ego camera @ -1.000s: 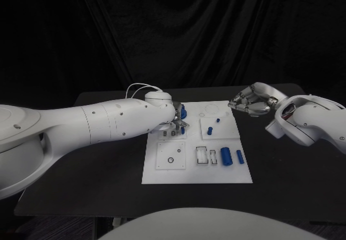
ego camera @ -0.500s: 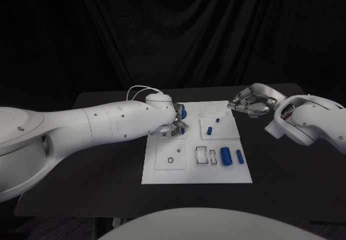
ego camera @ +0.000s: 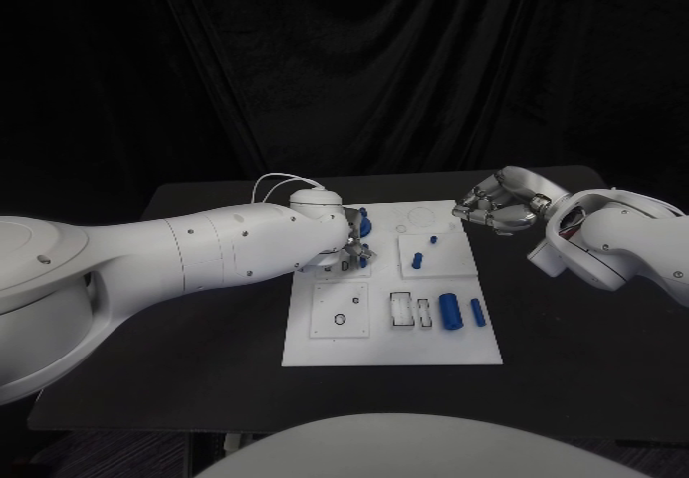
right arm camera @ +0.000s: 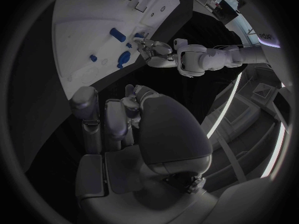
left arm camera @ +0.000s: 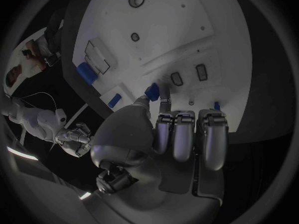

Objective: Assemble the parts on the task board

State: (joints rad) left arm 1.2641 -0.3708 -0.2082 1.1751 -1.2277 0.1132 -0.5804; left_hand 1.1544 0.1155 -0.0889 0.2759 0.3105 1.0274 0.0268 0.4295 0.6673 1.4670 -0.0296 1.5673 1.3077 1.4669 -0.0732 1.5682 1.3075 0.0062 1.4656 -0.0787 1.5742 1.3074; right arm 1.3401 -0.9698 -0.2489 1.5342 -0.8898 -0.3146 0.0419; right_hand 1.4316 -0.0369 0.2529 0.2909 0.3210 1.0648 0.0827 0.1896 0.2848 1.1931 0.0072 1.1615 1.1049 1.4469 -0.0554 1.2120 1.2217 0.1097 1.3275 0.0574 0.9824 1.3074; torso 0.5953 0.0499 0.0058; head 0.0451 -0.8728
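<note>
Both arms are clad in smooth, glossy white shells. The left arm (ego camera: 187, 249) is a thick, rounded tube dotted with small dark screw holes, and a thin white cable loops out above its wrist. The right arm (ego camera: 617, 244) has a bulbous white casing with an opening that shows dark and reddish parts inside. The left hand (left arm camera: 181, 134) and the right hand (ego camera: 500, 204) are silver metal, built of blocky segmented fingers with rounded palm housings.

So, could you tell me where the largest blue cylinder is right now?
In the head view the largest blue cylinder lies on the task board, toward its near right, between a white rectangular piece and a slimmer blue part.
</note>
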